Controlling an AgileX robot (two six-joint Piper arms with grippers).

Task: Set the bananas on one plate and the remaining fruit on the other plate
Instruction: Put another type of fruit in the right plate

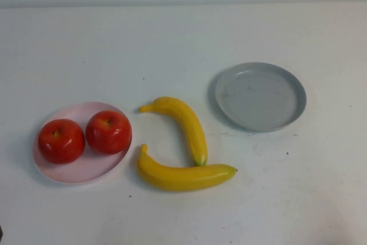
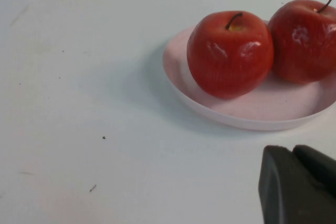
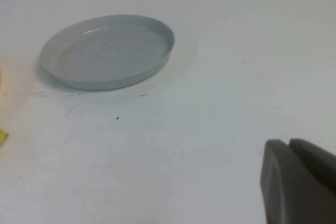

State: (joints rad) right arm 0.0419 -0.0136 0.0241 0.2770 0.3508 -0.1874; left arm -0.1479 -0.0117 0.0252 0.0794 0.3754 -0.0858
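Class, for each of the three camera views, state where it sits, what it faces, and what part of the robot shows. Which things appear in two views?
High view: raised, angled down at both plates and two bananas; no arm shows.
Left wrist view: low, facing the apples on the pink plate; left gripper at the corner.
Right wrist view: low, facing the grey plate; right gripper at the corner.
Shared: each plate also shows from above.

light: bright, even | shadows: soft | glare: on apples (image 2: 230,53) | focus: slightly soft
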